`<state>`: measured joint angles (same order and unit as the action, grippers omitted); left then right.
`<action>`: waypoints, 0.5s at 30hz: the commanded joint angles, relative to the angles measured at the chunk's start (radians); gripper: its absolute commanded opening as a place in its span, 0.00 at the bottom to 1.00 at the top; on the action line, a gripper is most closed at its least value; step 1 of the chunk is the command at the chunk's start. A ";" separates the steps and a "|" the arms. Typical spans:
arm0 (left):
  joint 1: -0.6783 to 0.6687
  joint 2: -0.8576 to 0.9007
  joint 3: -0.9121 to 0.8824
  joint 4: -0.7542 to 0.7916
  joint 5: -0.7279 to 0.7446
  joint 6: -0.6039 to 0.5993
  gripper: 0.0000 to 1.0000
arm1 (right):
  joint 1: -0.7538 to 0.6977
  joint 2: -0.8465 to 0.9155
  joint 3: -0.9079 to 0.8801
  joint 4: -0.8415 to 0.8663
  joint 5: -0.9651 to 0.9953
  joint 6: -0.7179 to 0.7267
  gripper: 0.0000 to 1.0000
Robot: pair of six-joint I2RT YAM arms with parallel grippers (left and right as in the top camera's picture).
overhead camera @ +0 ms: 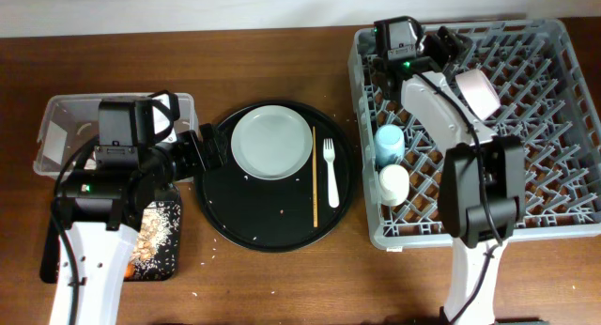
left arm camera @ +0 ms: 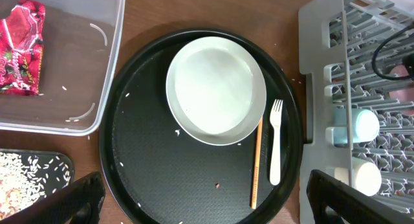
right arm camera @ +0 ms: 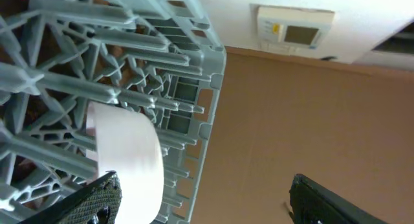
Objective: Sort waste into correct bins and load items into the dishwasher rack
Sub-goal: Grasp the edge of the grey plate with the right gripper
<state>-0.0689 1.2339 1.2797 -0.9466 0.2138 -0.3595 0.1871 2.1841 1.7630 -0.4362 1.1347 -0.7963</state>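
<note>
Clear plastic tub (overhead camera: 56,114) at the upper left of the overhead frame holds a shiny red snack wrapper (left arm camera: 22,49). Below it, a shallow black rectangular tray (overhead camera: 49,259) carries beige rice-like scraps (overhead camera: 161,229). The left gripper (left arm camera: 217,201) hangs spread wide over the round black tray (overhead camera: 235,222) at centre, where a pale plate (overhead camera: 272,142), thin wooden stick (overhead camera: 315,179) and white fork (overhead camera: 331,170) lie side by side. At right, the grey dishwasher rack (overhead camera: 563,222) holds a light blue cup (overhead camera: 389,142) and cream cup (overhead camera: 393,182) near its left edge, and a small white bowl (overhead camera: 477,90) stands on edge among the upper pegs. The right gripper (right arm camera: 217,201) is spread apart, one finger just beside the bowl.
</note>
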 commanded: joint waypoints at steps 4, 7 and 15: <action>0.006 -0.010 0.019 0.001 0.008 0.009 0.99 | -0.158 -0.443 -0.002 -0.189 -0.473 0.424 0.58; 0.006 -0.010 0.019 0.001 0.008 0.009 0.99 | -0.502 -0.478 -0.002 -0.335 -1.278 0.603 0.18; 0.006 -0.010 0.019 0.002 0.008 0.009 0.99 | -0.587 -0.170 -0.002 -0.412 -1.624 0.662 0.04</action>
<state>-0.0689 1.2339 1.2831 -0.9466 0.2138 -0.3595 -0.4690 1.9965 1.7634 -0.8417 -0.4423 -0.1303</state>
